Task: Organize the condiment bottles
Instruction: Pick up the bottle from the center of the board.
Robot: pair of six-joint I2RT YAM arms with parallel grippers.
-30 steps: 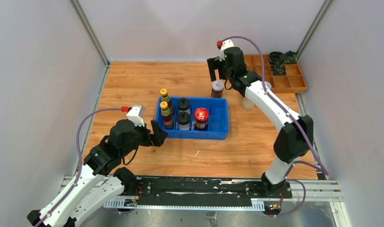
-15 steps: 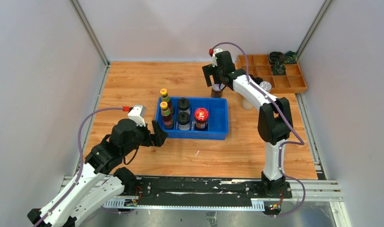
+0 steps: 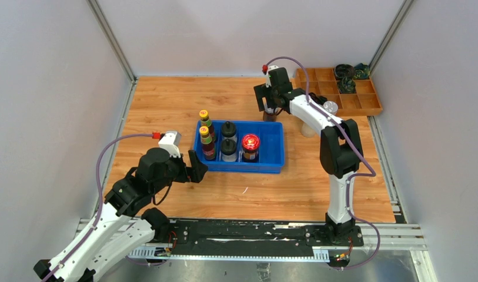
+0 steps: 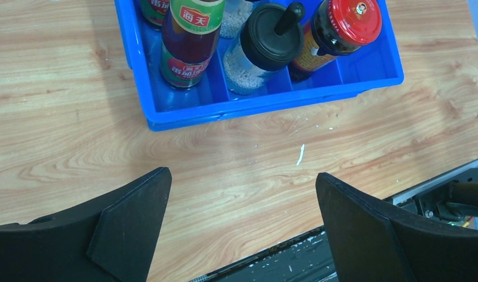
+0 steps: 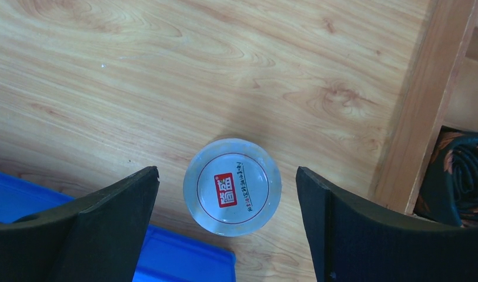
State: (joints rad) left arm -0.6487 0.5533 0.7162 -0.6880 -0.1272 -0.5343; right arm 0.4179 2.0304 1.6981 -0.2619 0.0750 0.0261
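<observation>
Right gripper (image 5: 227,173) straddles a silver-lidded jar (image 5: 232,187) standing on the table (image 5: 166,70) just behind the blue bin (image 3: 280,147), jaws wide and apparently clear of its sides. Pick-up is in hand; next, a square squeeze. Left gripper (image 4: 242,174) hangs spread, empty.

Wood-grain bench (image 3: 166,106): blue plastic divided bin (image 3: 248,167) at centre; silver-lidded round jar (image 5: 232,186) standing just beyond the bin's far right corner; compartmented wooden tray (image 3: 365,103) in the bench's far right corner.
</observation>
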